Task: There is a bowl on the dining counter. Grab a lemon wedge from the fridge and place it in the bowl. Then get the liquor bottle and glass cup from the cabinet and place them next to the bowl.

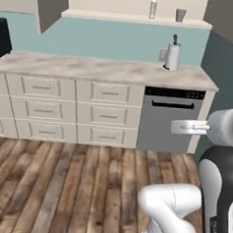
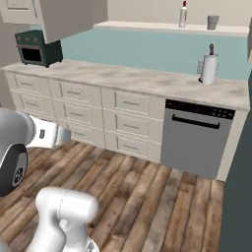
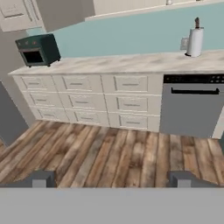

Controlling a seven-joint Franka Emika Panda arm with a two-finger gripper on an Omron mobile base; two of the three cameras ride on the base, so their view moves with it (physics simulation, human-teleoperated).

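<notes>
The liquor bottle (image 1: 153, 6) (image 2: 183, 14), white-clear with a red cap, stands on the open cabinet shelf (image 1: 120, 17) (image 2: 147, 25) high on the wall. The glass cup (image 1: 180, 15) (image 2: 212, 22), a small grey tumbler, stands just to its right. My gripper (image 3: 111, 180) hangs far below and in front of them, above the wood floor, facing the counter. It is open, its fingertips (image 3: 40, 178) wide apart with nothing between them. The bowl, dining counter, lemon wedge and fridge are out of view.
A marbled counter (image 1: 92, 67) (image 2: 123, 76) over cream drawers runs below the shelf. On it stand a paper towel roll (image 1: 173, 56) (image 2: 209, 68) (image 3: 195, 41) and a dark green toaster oven (image 2: 38, 47) (image 3: 38, 50). A grey dishwasher (image 1: 170, 120) (image 2: 197, 138) (image 3: 192, 105) sits at the right end.
</notes>
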